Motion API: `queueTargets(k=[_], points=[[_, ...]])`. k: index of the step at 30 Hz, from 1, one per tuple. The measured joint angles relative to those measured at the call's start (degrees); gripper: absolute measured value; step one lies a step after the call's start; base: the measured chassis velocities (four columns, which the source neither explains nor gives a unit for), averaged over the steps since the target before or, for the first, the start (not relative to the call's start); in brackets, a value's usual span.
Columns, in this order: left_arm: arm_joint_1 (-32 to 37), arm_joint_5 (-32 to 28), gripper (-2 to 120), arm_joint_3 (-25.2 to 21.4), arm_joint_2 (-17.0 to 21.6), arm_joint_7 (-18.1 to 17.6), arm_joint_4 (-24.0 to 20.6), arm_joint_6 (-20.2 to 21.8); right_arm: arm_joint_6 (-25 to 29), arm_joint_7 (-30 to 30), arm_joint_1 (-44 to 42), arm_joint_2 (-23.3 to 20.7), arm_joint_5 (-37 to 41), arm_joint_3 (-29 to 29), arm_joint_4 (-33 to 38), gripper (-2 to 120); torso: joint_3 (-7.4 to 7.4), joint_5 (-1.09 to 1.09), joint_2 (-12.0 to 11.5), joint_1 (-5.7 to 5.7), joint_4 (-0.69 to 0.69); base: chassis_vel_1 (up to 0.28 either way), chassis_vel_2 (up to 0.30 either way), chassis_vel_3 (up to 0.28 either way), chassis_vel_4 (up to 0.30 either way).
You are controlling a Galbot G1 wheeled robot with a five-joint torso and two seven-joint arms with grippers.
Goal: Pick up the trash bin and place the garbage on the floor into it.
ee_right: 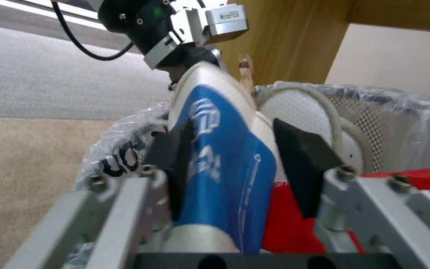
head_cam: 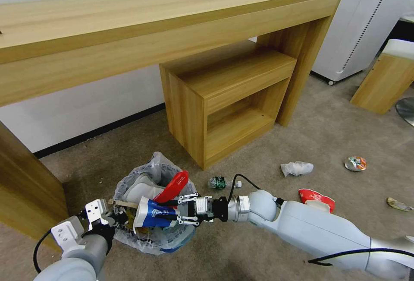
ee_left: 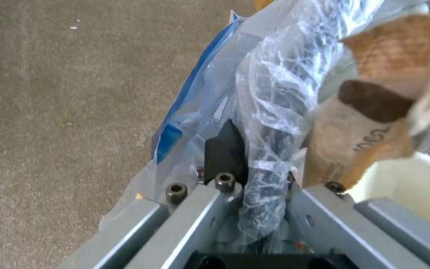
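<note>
Right tool (head_cam: 183, 209), lower centre of the head view, is opening around the blue-white cup (head_cam: 154, 214), pads on both its sides; the cup lies on its side over the mouth of the trash bin (head_cam: 148, 240). Right wrist view: same cup (ee_right: 225, 157) between the two black pads (ee_right: 299, 164), red wrapper (ee_right: 295, 224) beneath it.

Left tool (head_cam: 113, 219), lower left of the head view, grips the bin's near rim; left wrist view shows its fingers (ee_left: 225, 149) closed over the rim through the crinkly plastic bag (ee_left: 274, 86), blue patch just beside.

The bin is already crowded: white slipper (head_cam: 140, 190), red wrapper sticking up, a piece of brown printed paper at the rim near the cup's open end. These sit right under and around the cup.

On the floor (head_cam: 267, 246) right of the bin: tiny bottle (head_cam: 220, 182) just beyond the right wrist, white tissue (head_cam: 296, 168) mid-right, red-white paper cup (head_cam: 317, 198) touching the right arm's far side, crushed can (head_cam: 355, 163) further right, a small scrap (head_cam: 399, 204) at the right edge.

Behind: long wooden desk (head_cam: 164, 22) across the top, low open wooden cabinet (head_cam: 228, 99) under it, close behind the bin.
</note>
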Motion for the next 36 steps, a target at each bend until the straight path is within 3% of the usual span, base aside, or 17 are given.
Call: queueTargets(k=[14,26,36], points=[[-0.62,-0.15,0,-0.02,-0.03,-0.11,1.79,0.0,-0.41,-0.57,-1.28,-0.65,1.23,2.18,2.38,98,0.0,0.0,0.0,0.0,0.0,0.0,0.0,0.0,0.0],[-0.81,-0.15,0,0.03,-0.08,-0.19,2.75,0.0,-1.44,2.09,-3.49,-1.01,2.97,7.31,5.07,100,0.0,0.0,0.0,0.0,0.0,0.0,0.0,0.0,0.0],[-0.57,0.01,0,-0.45,0.04,-0.17,2.86,-0.01,-3.01,7.11,-6.41,-1.02,5.39,16.27,6.87,100,0.0,0.0,0.0,0.0,0.0,0.0,0.0,0.0,0.0]])
